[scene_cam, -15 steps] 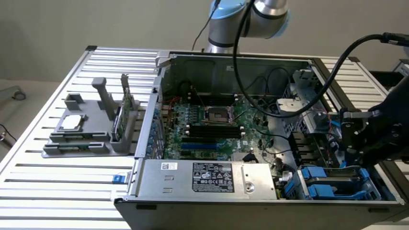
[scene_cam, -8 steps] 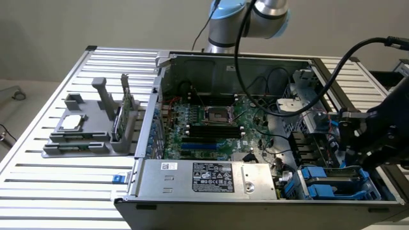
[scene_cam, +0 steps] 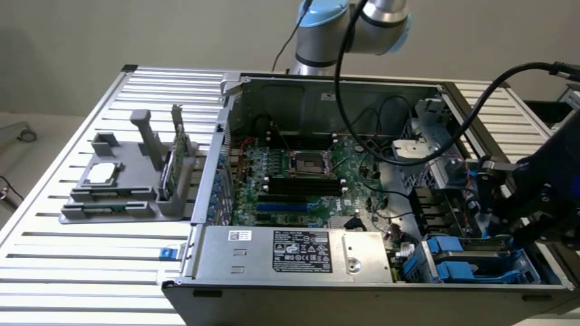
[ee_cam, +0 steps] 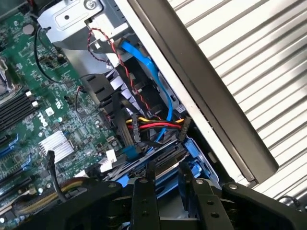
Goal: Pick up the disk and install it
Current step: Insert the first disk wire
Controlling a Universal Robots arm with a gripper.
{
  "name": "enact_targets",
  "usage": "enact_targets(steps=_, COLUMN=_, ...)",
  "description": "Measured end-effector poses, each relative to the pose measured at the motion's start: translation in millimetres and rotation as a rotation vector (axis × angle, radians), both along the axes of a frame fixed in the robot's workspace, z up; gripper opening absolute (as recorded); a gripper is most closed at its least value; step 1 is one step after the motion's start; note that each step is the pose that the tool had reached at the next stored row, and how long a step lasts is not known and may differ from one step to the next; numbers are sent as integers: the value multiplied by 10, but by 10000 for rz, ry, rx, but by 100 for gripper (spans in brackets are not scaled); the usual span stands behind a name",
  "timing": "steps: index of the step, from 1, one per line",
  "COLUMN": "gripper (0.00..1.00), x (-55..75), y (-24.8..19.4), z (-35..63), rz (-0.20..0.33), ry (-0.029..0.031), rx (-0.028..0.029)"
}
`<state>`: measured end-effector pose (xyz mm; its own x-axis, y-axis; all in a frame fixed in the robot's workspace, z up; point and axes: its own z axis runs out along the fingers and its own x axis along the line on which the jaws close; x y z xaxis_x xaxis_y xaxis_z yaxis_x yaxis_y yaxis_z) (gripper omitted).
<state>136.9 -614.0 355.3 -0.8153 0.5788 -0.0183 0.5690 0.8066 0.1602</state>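
**Operator:** Blue plastic at the corner of the box, is that my target?

**Spotter:** Yes. In the exterior view, the disk [scene_cam: 471, 239] sits in the blue drive cage [scene_cam: 479, 270]. That is at the computer case's [scene_cam: 272, 288] near corner on the exterior view's right, just past the end of the power supply [scene_cam: 290, 252]. Your gripper [scene_cam: 496, 224] hangs directly over that corner. I judge it is there because the disk has to travel straight along the cage's slot.

**Operator:** And from the wrist?

**Spotter:** In the wrist view, your gripper [ee_cam: 165, 181] straddles the disk [ee_cam: 160, 159]. The disk looks like a dark grey slab rimmed by its blue carrier. It lies along the case's side wall beneath the red and yellow cables [ee_cam: 153, 125], which run clear above it. I cannot tell whether your gripper is clamped on the disk or has let go. I also cannot tell whether the disk is fully home.
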Motion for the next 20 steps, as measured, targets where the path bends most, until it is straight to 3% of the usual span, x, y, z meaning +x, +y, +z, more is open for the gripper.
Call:
enact_targets(steps=9, gripper=33, x=8, y=0, z=-78, rz=-1272, ry=0, rx=14)
enact_targets(steps=20, gripper=33, x=66, y=6, z=-110, rz=-2129, ry=0, rx=23)
